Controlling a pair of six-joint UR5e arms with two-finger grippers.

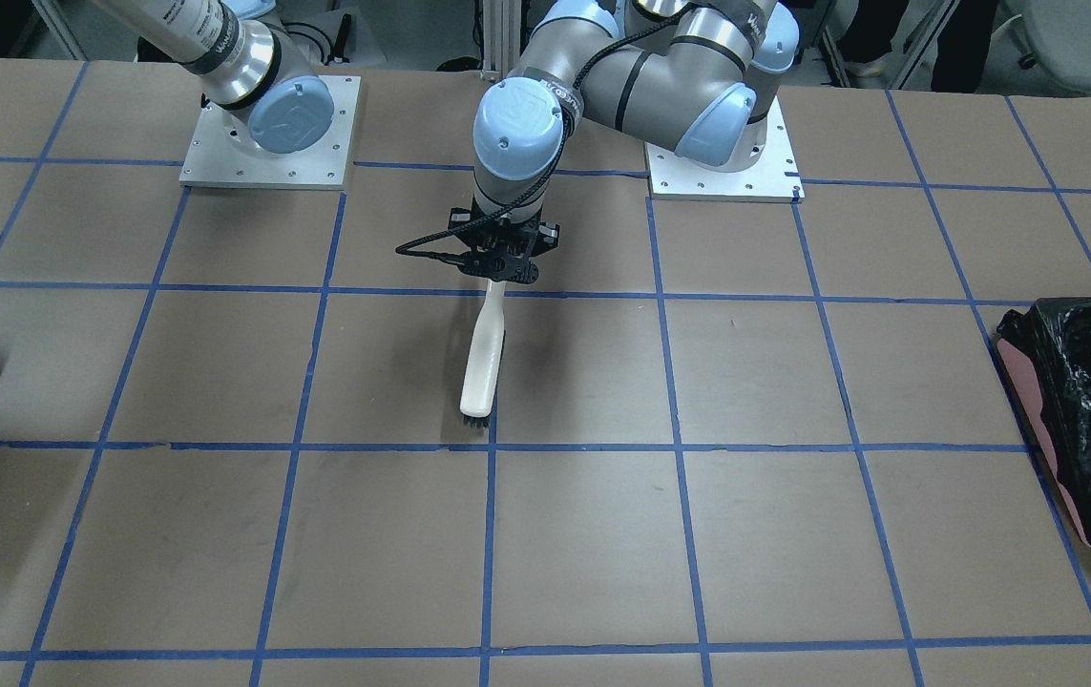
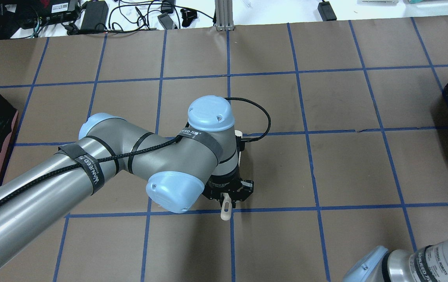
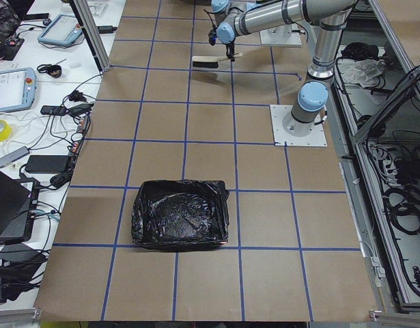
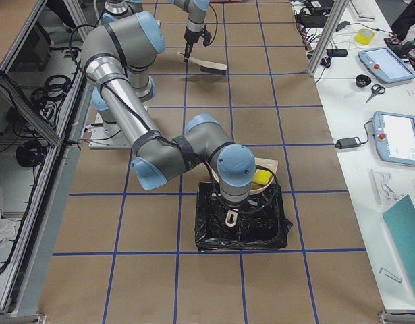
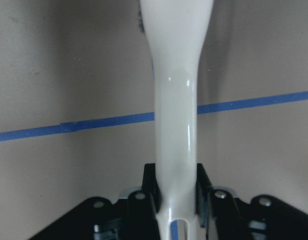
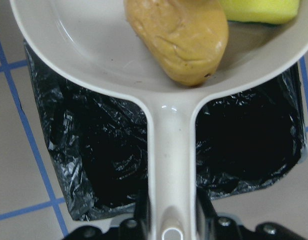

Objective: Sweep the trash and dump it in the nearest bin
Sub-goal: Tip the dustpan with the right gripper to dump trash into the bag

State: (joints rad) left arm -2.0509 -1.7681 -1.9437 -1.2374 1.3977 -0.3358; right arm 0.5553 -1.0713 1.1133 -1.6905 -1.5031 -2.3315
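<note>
Dustpan [image 6: 88, 45] hangs over the black-lined bin [image 6: 88, 150] at the right-end edge of the counter [image 1: 793, 382]. Right gripper [image 6: 171, 222] has its fingers clamped on the handle. Orange-brown ball [image 6: 181, 35] and yellow spongy block [image 6: 259, 9] lie side by side in it (block only partly in frame). Left gripper [image 5: 175, 200] has its fingers clamped on the white brush [image 1: 480, 358] mid-counter, bristle end toward the operators' edge. Second bin [image 3: 179, 213] sits near the left-end edge.
</note>
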